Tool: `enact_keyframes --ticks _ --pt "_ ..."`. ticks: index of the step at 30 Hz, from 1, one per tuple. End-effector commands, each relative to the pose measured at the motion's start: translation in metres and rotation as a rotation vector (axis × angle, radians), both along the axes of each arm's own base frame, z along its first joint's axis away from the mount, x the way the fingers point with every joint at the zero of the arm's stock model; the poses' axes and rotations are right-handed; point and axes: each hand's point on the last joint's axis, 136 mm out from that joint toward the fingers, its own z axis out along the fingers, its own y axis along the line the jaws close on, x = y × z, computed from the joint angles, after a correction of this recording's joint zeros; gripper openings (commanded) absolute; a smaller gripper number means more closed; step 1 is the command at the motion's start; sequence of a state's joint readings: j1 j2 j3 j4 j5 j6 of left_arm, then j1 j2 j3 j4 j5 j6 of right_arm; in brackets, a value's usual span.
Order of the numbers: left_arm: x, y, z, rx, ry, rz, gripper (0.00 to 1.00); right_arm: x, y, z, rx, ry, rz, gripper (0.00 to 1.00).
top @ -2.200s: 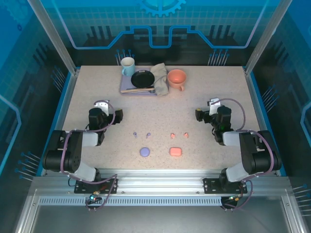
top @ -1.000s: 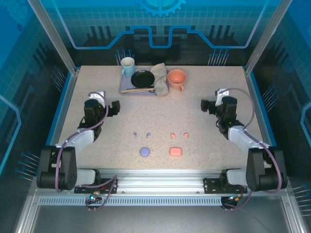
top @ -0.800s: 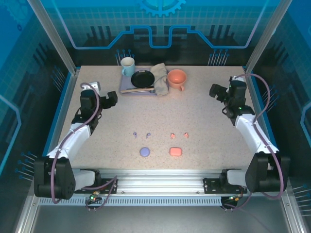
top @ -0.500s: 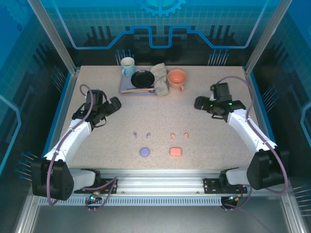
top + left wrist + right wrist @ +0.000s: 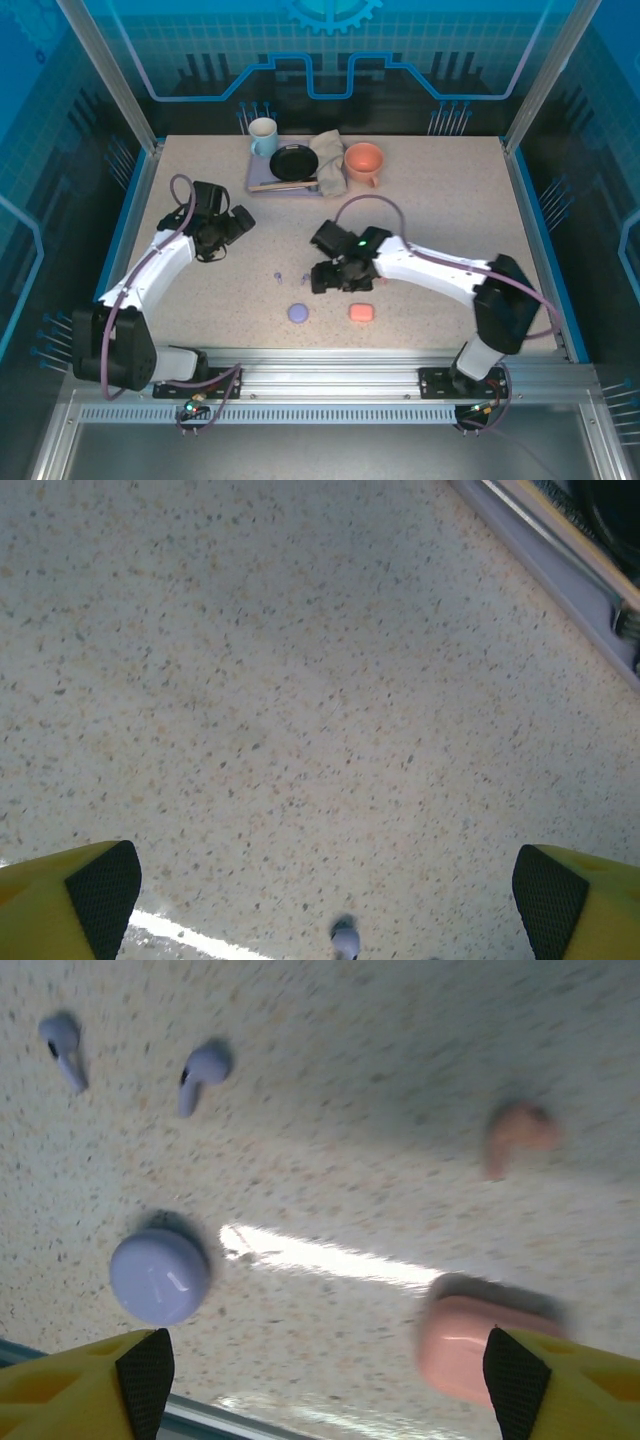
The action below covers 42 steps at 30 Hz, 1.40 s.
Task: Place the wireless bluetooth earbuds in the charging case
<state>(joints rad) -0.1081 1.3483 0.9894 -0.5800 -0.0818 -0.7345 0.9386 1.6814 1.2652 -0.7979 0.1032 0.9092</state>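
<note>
Two purple earbuds (image 5: pixel 62 1042) (image 5: pixel 203 1068): laid side by side on the speckled table (image 5: pixel 430 200), a little apart, outside any case.
Pink earbud (image 5: pixel 515 1135): laid on the table to the right of the purple pair, as seen from the right wrist; also outside any case.
Purple case (image 5: pixel 160 1275): round, set just beyond the purple earbuds on the side nearer the arm bases.
Pink case (image 5: pixel 470 1345): blurred, set near the pink earbud, level with the purple case.
Right pincer (image 5: pixel 341 281): held low over the middle of the table, above the earbuds and cases; jaws spread wide, nothing grasped.
Left pincer (image 5: pixel 236 230): held over bare table to the left, well apart from the earbuds; jaws released wide, nothing between them.
Far edge: a tray (image 5: pixel 268 185) with a black dish (image 5: pixel 293 160), flanked by a light blue mug (image 5: pixel 263 134), a cloth (image 5: pixel 330 160) and an orange bowl (image 5: pixel 364 160).
</note>
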Motion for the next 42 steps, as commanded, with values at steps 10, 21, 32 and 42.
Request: enact_keyframes --ticks 10,21,32,42 --pt "0.016 0.03 -0.001 -0.009 0.034 0.073 0.99 -0.03 0.06 -0.038 -0.19 0.065 -0.051 0.86" --pt "0.011 0.043 -0.003 -0.029 0.023 0.105 0.99 -0.037 0.081 -0.067 -0.201 0.119 -0.054 0.84" --pt "0.008 0.044 -0.004 -0.031 0.018 0.105 0.99 -0.041 0.079 -0.084 -0.245 0.126 -0.048 0.74" --pt "0.006 0.044 -0.004 -0.034 0.015 0.107 0.99 -0.038 0.079 -0.09 -0.244 0.119 -0.033 0.6"
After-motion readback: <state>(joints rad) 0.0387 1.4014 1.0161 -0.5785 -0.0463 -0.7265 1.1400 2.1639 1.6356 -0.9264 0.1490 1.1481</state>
